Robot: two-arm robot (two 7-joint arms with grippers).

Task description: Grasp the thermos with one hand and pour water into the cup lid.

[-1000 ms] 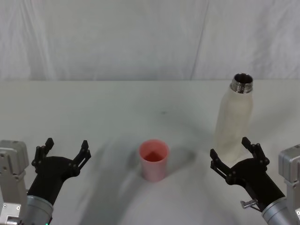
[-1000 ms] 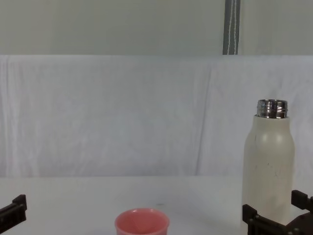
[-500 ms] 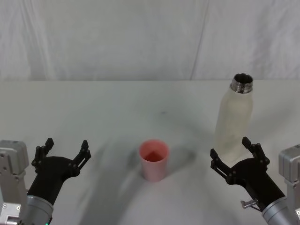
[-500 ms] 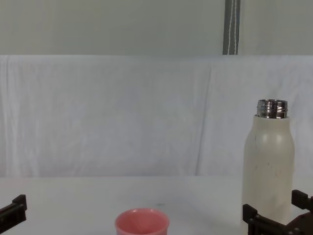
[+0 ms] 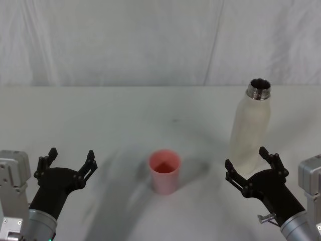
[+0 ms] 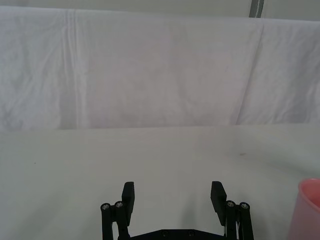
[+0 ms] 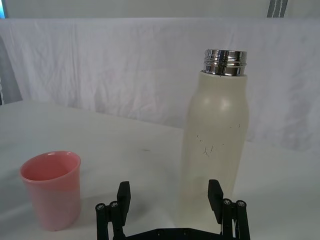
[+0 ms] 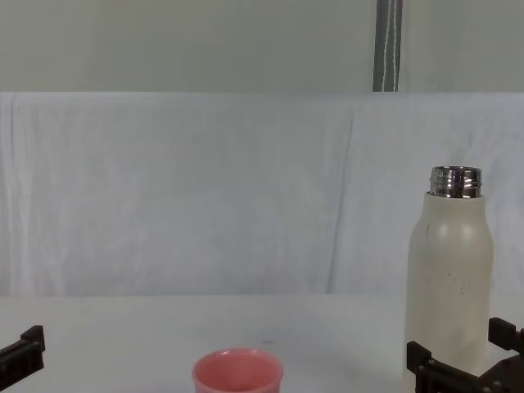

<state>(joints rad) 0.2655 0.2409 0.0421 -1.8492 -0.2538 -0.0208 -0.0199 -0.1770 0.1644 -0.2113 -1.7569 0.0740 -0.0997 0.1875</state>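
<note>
I see the thermos [image 5: 250, 128] standing upright on the white table [image 5: 125, 115], its cap off and its steel threaded neck [image 7: 225, 62] bare at the top. I take the thermos as my reference. The cup lid [image 5: 164, 171], a small pink cup, stands upright with its mouth up, well apart from the thermos on its left side and a little nearer to me; I cannot tell from any view whether it holds water. My right gripper [image 5: 251, 166] sits just in front of the thermos base, on my side of it, with its jaws spread wide and nothing between them. In the right wrist view the two black fingers [image 7: 123, 195] stand apart with the lower body of the thermos straight ahead, and I see a gap between the fingertips and the bottle wall, so no contact. From the chest view the right gripper [image 8: 463, 350] flanks the foot of the thermos [image 8: 449, 282] without clamping it. My left gripper [image 5: 66, 161] rests low over the table far to the left of the thermos, beyond the cup lid, its jaws also wide apart and holding nothing. A white cloth backdrop [image 5: 150, 40] hangs behind the thermos.
</note>
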